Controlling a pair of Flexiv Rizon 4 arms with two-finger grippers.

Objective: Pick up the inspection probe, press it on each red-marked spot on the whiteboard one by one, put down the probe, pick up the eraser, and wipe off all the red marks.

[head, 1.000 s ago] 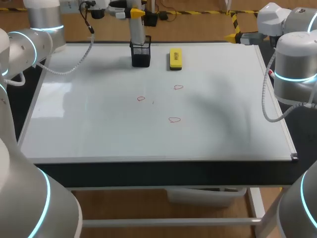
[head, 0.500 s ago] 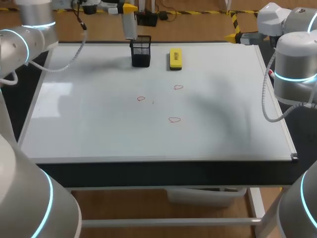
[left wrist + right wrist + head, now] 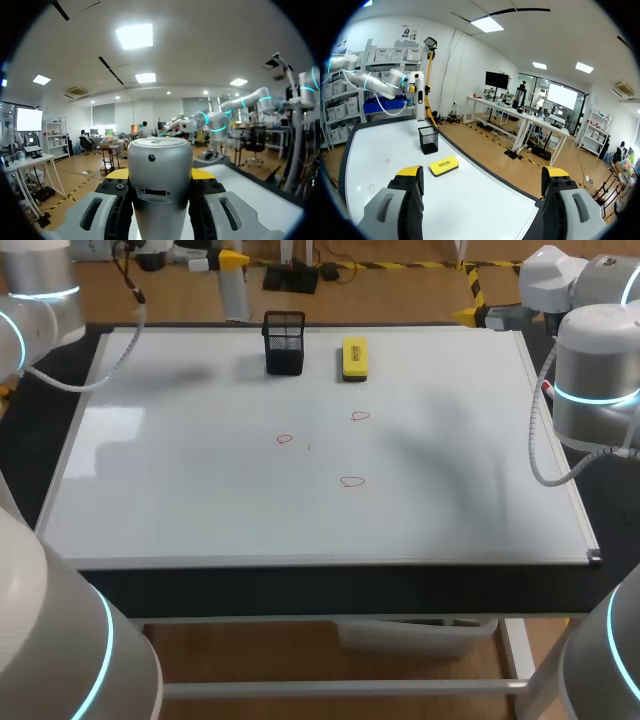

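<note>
Whiteboard [image 3: 450,440] flat across the table. Silver inspection probe [image 3: 160,185] pinched in the left jaws, hanging above the board's far left edge, near a black mesh holder [image 3: 284,342]. Yellow eraser [image 3: 354,357] just beside that holder. Three red marks [image 3: 351,481] mid-board. Right jaws spread wide, nothing between.

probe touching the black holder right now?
Apart. Head view: the probe hangs off to the side of the black holder, a clear gap between them.
</note>
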